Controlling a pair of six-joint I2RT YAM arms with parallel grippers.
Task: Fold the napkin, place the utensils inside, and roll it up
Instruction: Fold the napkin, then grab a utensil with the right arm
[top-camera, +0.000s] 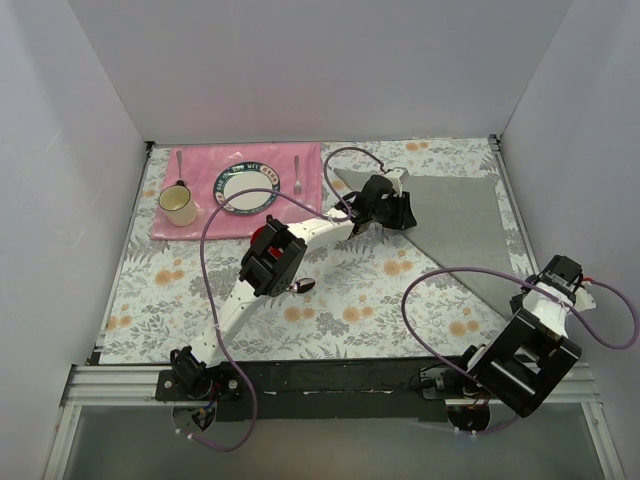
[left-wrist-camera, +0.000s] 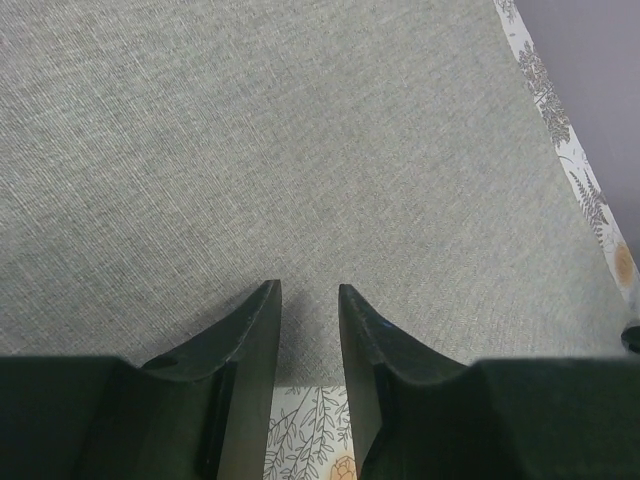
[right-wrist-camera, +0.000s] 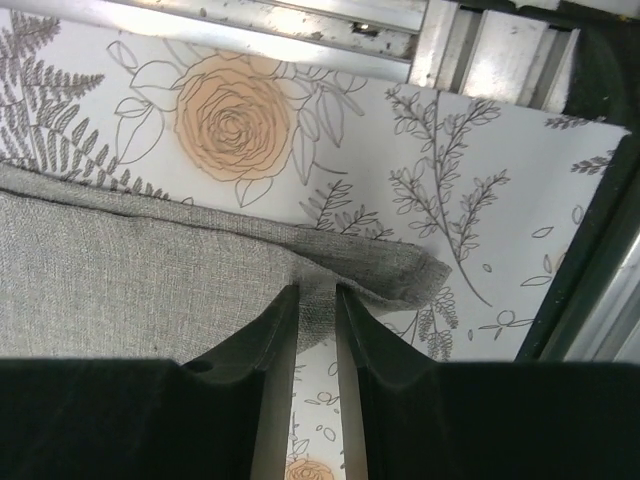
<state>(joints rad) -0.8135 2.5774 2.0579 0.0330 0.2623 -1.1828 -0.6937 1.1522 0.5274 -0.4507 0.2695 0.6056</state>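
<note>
On the floral tablecloth (top-camera: 330, 300), right half, you have the napkin (top-camera: 460, 225) — grey woven cloth folded to a triangle. Your left gripper (left-wrist-camera: 308, 292) sits over its weave, fingers narrowly parted, pinching nothing visible. Your right gripper (right-wrist-camera: 316, 292) pinches the napkin's doubled corner. Two utensils lie on the pink placemat (top-camera: 200, 170).

Plain white walls (top-camera: 300, 70) enclose a table under a floral-print cloth (top-camera: 350, 300)
</note>
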